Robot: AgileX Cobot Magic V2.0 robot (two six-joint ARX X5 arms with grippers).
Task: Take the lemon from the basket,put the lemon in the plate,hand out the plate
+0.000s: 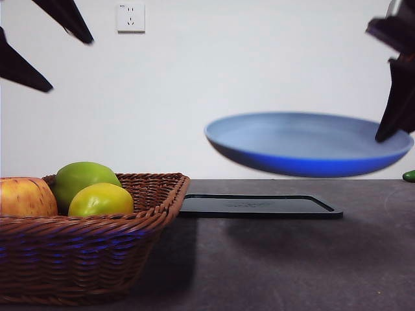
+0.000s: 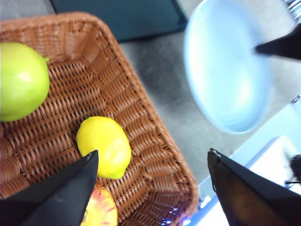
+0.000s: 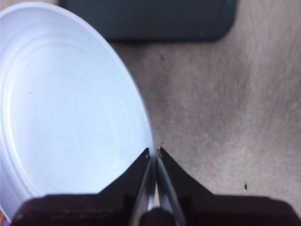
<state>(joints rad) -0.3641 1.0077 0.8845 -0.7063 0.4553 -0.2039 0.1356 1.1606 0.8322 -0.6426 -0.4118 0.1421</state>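
The lemon [image 1: 100, 199] lies in the brown wicker basket [image 1: 84, 259] at the front left; it also shows in the left wrist view [image 2: 104, 147]. My left gripper [image 2: 153, 153] is open and empty above the basket [image 2: 141, 122], both jaws well above the lemon; its tips show at the top left of the front view [image 1: 71, 65]. My right gripper [image 3: 154, 150] is shut on the rim of the blue plate [image 3: 70, 108]. It holds the empty plate [image 1: 305, 146] in the air, slightly tilted, above the table at the right [image 1: 389, 133].
A green apple [image 1: 81, 178] and a red-yellow apple [image 1: 24, 196] share the basket with the lemon. A flat black tray [image 1: 259, 206] lies on the dark table under the plate's left part. A small green thing [image 1: 409, 175] shows at the right edge.
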